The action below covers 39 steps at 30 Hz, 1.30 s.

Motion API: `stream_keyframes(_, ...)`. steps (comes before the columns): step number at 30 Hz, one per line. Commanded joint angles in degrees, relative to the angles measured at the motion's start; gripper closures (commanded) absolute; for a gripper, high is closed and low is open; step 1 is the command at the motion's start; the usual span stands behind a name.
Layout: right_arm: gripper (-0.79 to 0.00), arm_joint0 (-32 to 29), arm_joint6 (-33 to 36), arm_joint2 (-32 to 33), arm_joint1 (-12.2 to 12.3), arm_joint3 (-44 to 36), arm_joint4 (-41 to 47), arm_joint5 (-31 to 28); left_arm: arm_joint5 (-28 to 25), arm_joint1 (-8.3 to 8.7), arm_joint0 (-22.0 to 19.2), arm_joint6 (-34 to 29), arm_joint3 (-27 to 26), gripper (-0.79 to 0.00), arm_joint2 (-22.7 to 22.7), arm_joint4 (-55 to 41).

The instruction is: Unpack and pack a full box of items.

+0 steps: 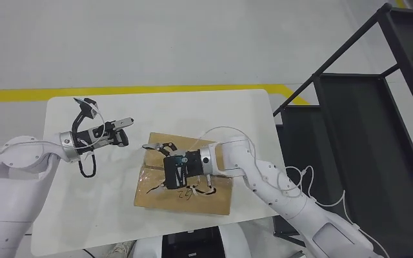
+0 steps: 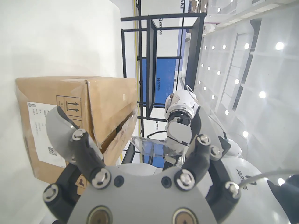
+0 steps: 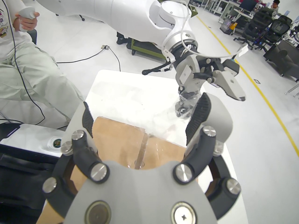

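Observation:
A brown cardboard box (image 1: 193, 187) lies on the white table (image 1: 193, 109) near its front edge, flaps down, with clear tape along the top seam (image 3: 142, 145). My right gripper (image 1: 158, 168) hovers just over the box top (image 3: 116, 136), open, with nothing between its fingers (image 3: 205, 115). To the left of the box, my left gripper (image 1: 126, 131) is held above the table, pointing at the box's labelled side (image 2: 42, 127). It is open too. A crumpled strip of clear tape (image 3: 184, 103) hangs at one of its fingertips (image 2: 198, 122).
A black metal rack (image 1: 361, 129) stands close to the table's right side. The table's far half and left part are bare white surface. A yellow line (image 1: 161, 91) runs on the floor behind the table.

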Motion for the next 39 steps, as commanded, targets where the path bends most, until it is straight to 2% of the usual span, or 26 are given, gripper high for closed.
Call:
stream_keyframes(1,-0.785,-0.07,1.93,0.37,0.07,0.22,0.92,0.32,-0.12,-0.02,0.44,3.44,0.05,-0.785,-0.55,1.33)
stream_keyframes(5,-0.785,-0.41,6.76,0.53,0.20,-0.51,1.36,1.42,-0.16,-0.04,2.08,8.73,-0.91,-0.785,-1.64,3.29)
stream_keyframes(10,-0.785,-0.37,12.84,-0.43,0.20,-2.19,1.15,1.80,-0.64,0.16,5.51,15.16,-2.40,-0.785,-5.21,3.80)
stream_keyframes(16,-0.785,1.72,20.78,-4.10,-0.81,-1.93,3.23,3.60,-1.50,0.59,10.83,17.48,-4.96,-0.785,-10.78,1.69)
stream_keyframes(18,-0.785,2.84,22.13,-5.59,-1.36,-1.01,4.32,4.30,-1.58,0.63,11.37,17.33,-5.32,-0.785,-11.24,1.57)
stream_keyframes(30,-0.785,6.42,25.25,-10.01,-3.43,5.43,7.05,7.27,-1.58,0.63,11.37,17.33,-5.32,-0.785,-11.24,1.57)
stream_keyframes(39,-0.785,6.65,23.33,-10.34,-3.35,4.80,7.26,2.57,-1.24,0.29,11.99,18.46,-6.26,-0.785,-11.17,1.69)
